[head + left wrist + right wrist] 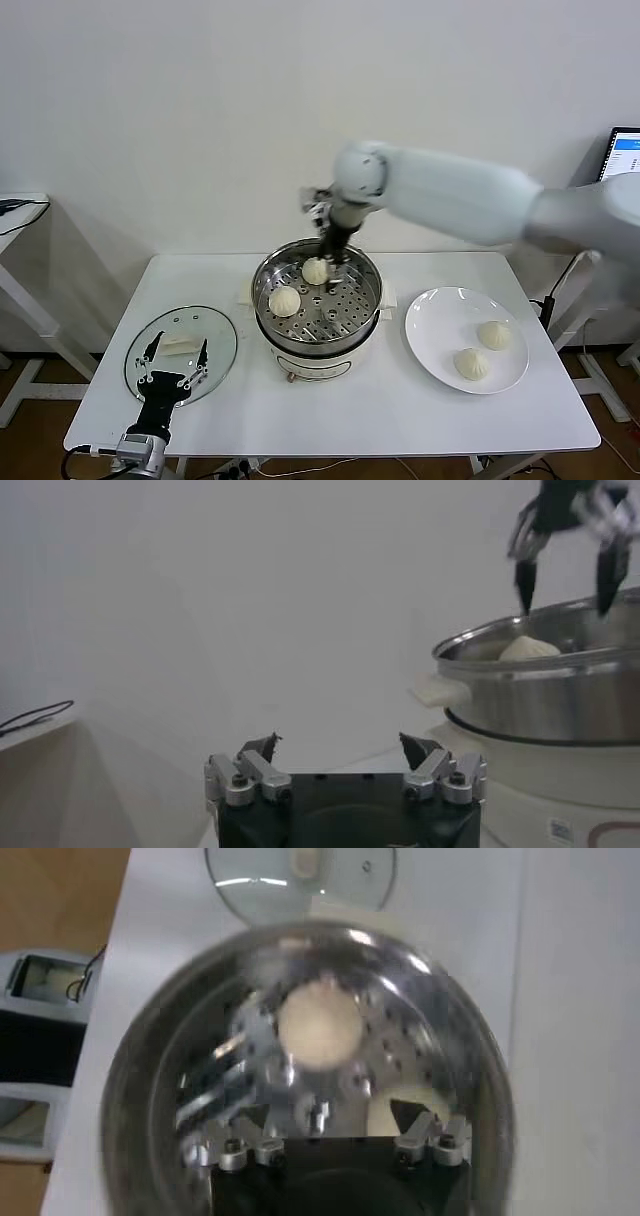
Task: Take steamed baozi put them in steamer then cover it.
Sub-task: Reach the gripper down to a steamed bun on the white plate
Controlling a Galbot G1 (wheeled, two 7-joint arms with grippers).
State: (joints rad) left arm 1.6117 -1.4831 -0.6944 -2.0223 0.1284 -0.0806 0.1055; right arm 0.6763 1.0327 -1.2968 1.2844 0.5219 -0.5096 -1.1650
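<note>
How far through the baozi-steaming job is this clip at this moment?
About halfway. Two baozi sit in the steamer. The right tool, open, hangs over the far one, apparently just released. Two more baozi wait on the plate. The cover lies on the table, left tool open above it. Remaining: two buns, then covering.

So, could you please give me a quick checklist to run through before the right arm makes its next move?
1. Right gripper open, above the steamer: ok.
2. Two baozi on the tray, far one and near one: ok.
3. Far baozi clear of the fingers: cannot tell.
4. Two baozi waiting on the plate, one and another: ok.
5. Cover off, beside the steamer: ok.
6. Left gripper open over the cover, out of the way: ok.
</note>
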